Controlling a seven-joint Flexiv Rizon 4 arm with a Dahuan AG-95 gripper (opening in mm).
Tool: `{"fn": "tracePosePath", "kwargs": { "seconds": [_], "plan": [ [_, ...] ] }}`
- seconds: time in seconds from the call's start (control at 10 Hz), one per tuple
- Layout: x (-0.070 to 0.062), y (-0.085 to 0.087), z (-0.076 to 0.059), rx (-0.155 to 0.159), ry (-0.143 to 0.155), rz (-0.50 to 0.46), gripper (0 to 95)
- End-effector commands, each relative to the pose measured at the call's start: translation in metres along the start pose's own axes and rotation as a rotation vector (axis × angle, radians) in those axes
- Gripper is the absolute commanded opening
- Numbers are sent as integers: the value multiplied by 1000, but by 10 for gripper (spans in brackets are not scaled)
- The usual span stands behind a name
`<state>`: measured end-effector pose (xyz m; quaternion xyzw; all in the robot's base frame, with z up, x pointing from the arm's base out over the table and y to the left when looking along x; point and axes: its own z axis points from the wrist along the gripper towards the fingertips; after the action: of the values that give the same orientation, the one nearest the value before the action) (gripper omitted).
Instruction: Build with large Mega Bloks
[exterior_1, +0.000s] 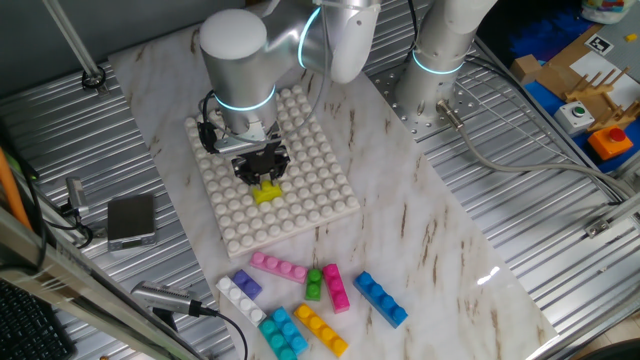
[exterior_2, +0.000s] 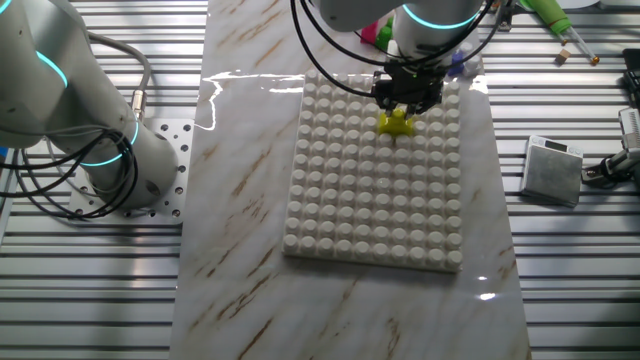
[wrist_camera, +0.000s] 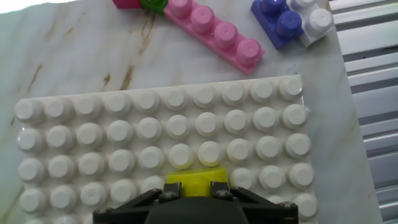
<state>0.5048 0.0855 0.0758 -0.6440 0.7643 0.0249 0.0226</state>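
The claw (exterior_1: 262, 170) grips the short yellow brick (exterior_1: 266, 192) against the white studded baseplate (exterior_1: 310, 200) on the tabletop (exterior_1: 440, 250). The other bricks, including pink (exterior_1: 279, 267) and blue (exterior_1: 381, 299), lie loose beside the plate's near edge.

We see the white bumpy board (exterior_1: 300, 190) mostly bare, so there is lots of room on it; only the short yellow brick (exterior_1: 266, 193) sits there, under the pincer (exterior_1: 262, 172); past the board's near edge the loose bricks (exterior_1: 310, 296) crowd the surface (exterior_1: 440, 260); a small grey box (exterior_1: 131, 220) lies off to one side.
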Motion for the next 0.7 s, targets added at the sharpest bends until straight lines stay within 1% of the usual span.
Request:
{"fn": "tracePosePath", "kwargs": {
  "seconds": [0.1,0.5,0.7],
  "plan": [
    [1,0,2,1,2,-3,0],
    [1,0,2,2,5,-6,0],
    [0,0,4,4,16,-11,0]
  ]
}}
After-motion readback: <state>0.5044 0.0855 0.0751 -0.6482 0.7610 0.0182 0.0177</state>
